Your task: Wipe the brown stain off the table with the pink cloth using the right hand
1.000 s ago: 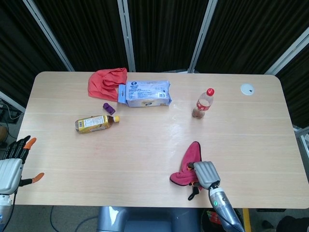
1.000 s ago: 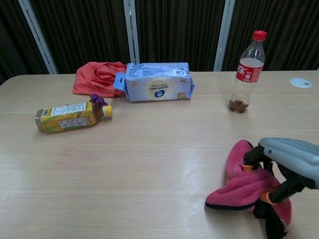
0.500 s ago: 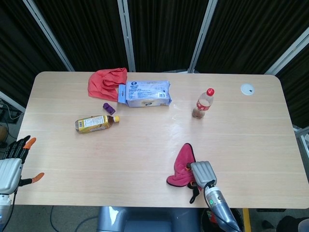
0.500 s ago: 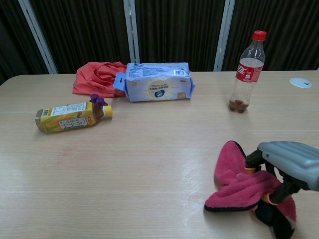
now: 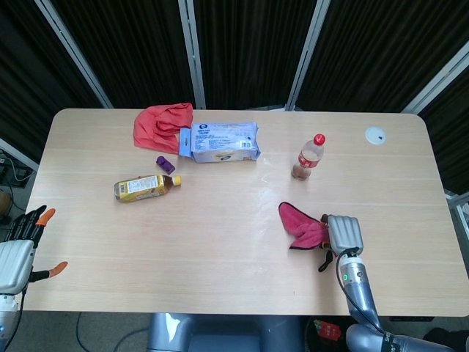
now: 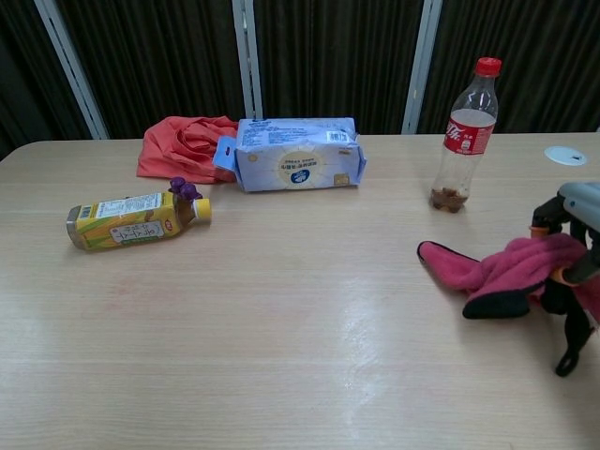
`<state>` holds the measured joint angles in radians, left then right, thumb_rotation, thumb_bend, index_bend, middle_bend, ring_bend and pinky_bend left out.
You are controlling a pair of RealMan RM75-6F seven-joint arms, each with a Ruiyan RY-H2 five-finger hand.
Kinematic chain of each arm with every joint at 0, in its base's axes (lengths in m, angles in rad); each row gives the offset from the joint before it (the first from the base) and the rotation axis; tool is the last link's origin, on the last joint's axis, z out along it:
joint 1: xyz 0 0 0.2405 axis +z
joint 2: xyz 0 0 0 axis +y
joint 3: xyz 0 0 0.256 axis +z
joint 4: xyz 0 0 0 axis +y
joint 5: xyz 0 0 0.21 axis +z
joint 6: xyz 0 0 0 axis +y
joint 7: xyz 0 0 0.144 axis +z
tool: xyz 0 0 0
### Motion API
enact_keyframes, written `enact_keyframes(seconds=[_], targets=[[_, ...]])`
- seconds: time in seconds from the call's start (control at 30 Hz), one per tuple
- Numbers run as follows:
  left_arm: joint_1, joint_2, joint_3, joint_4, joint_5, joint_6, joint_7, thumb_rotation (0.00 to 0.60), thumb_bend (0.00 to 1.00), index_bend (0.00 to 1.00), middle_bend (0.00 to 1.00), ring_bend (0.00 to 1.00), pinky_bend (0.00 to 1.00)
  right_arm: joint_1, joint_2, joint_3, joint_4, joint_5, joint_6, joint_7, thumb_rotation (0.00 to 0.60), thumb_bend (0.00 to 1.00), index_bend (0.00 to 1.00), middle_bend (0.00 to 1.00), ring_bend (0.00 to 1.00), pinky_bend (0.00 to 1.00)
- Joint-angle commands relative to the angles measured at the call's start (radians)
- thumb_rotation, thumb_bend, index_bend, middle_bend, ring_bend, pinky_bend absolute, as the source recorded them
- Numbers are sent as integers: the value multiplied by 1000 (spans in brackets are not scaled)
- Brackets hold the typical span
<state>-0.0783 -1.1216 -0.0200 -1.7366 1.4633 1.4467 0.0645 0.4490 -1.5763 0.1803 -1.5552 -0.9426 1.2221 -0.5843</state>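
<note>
At the near left edge the left hand (image 5: 18, 257) waited off the tabletop (image 5: 220, 242), fingers (image 5: 33, 218) apart and holding nothing — the task gave it no part. Near right, the right hand (image 5: 343, 233) had its fingers clamped on the pink cloth (image 5: 302, 226), bunched at the grip so its free end lay on the wood to the left, ready to be dragged. No brown stain could be made out. Farther left lay a yellow bottle (image 5: 145, 187); a cola bottle (image 5: 308, 157) stood beyond the cloth, with a blue packet (image 5: 220, 142) and red cloth (image 5: 163, 125) at the far side — all well apart from the wiping.
</note>
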Motion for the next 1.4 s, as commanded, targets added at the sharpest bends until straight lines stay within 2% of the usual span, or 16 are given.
enact_keyframes(seconds=[0.03, 0.13, 0.2, 0.23, 0.3, 0.37, 0.43, 0.53, 0.67, 0.77, 0.9, 1.17, 1.4], targets=[[0, -1, -1, 1, 0, 1, 1, 600, 0, 79, 0, 0, 0, 21, 12, 40, -11, -37, 21, 30, 600, 407, 712, 603, 520, 737], [1, -1, -2, 1, 1, 5, 0, 600, 0, 79, 0, 0, 0, 41, 23, 72, -27, -46, 16, 47, 600, 346, 605, 502, 404, 693], [2, -1, -2, 0, 0, 6, -1, 600, 0, 79, 0, 0, 0, 51, 33, 83, -37, -39, 7, 42, 600, 270, 458, 364, 255, 647], [2, -1, -2, 1, 1, 6, -1, 600, 0, 79, 0, 0, 0, 57, 41, 87, -46, -29, -2, 37, 600, 244, 406, 310, 198, 609], [2, -1, -2, 1, 1, 6, -2, 600, 0, 78, 0, 0, 0, 64, 62, 92, -62, -9, -22, 31, 600, 172, 263, 156, 55, 463], [1, 0, -2, 1, 1, 5, -2, 600, 0, 78, 0, 0, 0, 67, 73, 90, -69, 0, -26, 23, 600, 126, 174, 65, 6, 355], [1, 1, -2, 1, 1, 5, -2, 600, 0, 76, 0, 0, 0, 67, 81, 85, -70, 4, -22, 12, 600, 77, 96, 6, 0, 249], [2, 2, -2, 0, 0, 5, -3, 600, 0, 73, 0, 0, 0, 62, 93, 78, -76, -4, -7, 13, 600, 43, 43, 0, 0, 170], [2, 4, -1, -1, 1, 6, -3, 600, 0, 71, 0, 0, 0, 25, 142, 59, -124, -26, 7, 74, 600, 39, 37, 0, 0, 145], [3, 5, 0, 0, 2, 6, -3, 600, 0, 66, 0, 0, 0, -16, 205, 17, -164, -80, 22, 115, 600, 39, 37, 0, 0, 143], [2, 4, 1, 2, 6, 6, 4, 600, 0, 59, 0, 0, 0, -93, 299, -79, -189, -241, 92, 165, 600, 39, 38, 0, 0, 142], [3, -1, 1, 14, 19, 19, 24, 600, 0, 34, 0, 0, 0, -222, 381, -200, -139, -499, 269, 265, 600, 38, 3, 0, 0, 137], [-2, 2, 7, 34, 31, 14, 63, 600, 0, 3, 0, 0, 0, -327, 436, -269, -143, -576, 361, 361, 600, 30, 0, 0, 0, 50]])
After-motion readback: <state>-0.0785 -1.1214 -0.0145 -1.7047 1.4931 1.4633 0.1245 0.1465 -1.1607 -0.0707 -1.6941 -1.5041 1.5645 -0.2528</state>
